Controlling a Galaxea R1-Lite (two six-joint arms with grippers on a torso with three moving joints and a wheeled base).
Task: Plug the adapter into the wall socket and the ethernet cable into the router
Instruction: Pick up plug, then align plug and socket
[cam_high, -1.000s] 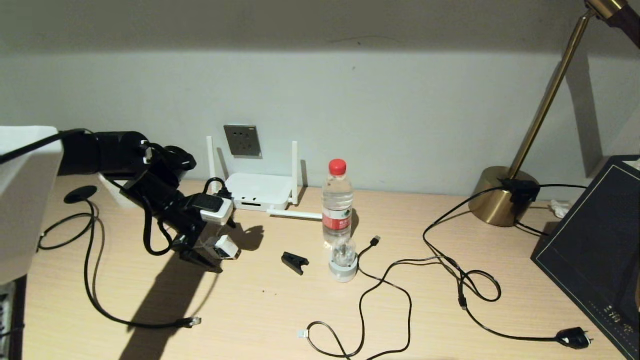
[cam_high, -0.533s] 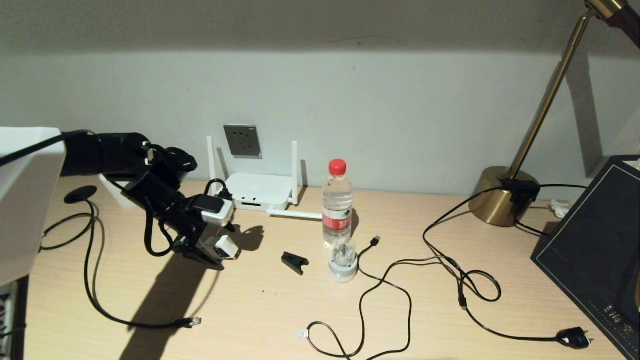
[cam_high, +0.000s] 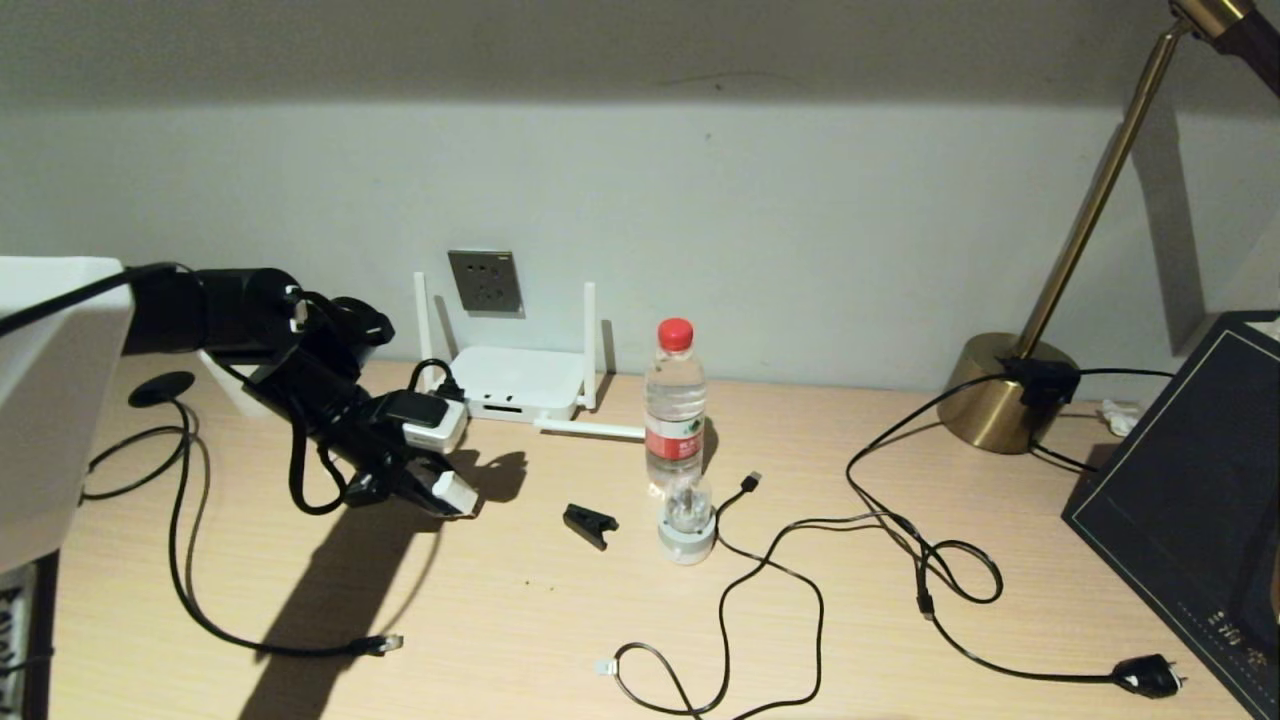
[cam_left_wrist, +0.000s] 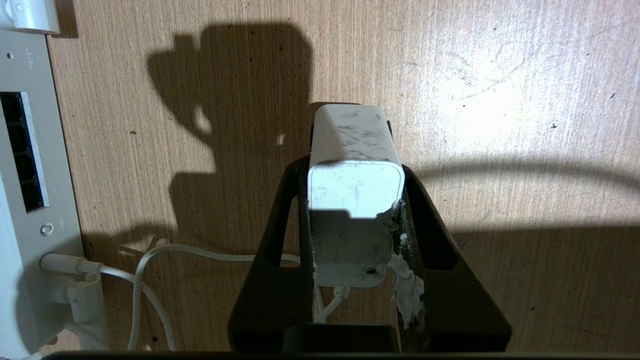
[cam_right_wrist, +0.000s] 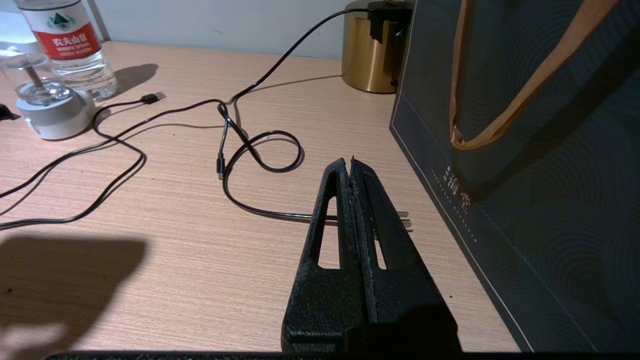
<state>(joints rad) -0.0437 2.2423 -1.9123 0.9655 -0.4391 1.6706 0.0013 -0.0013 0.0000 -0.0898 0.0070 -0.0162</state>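
Light wooden surface (cam_high: 560, 620); flat white router with stick antennas (cam_high: 517, 380) at the wall, grey metal wall socket (cam_high: 485, 281) above it; left tool (cam_left_wrist: 356, 200) clamped on scuffed white cube adapter (cam_left_wrist: 356, 165), just above surface; right tool (cam_right_wrist: 352, 170) parked, closed, empty; step: grasping adapter; next likely lift, align pins to socket.

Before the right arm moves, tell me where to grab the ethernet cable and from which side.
Grip the ethernet cable just behind its plug end, coming from above. The plug lies flat near the table's front edge, pointing right, cable trailing left, with bare wood around it. A pinch across the boot would probably leave the tip free for the router.
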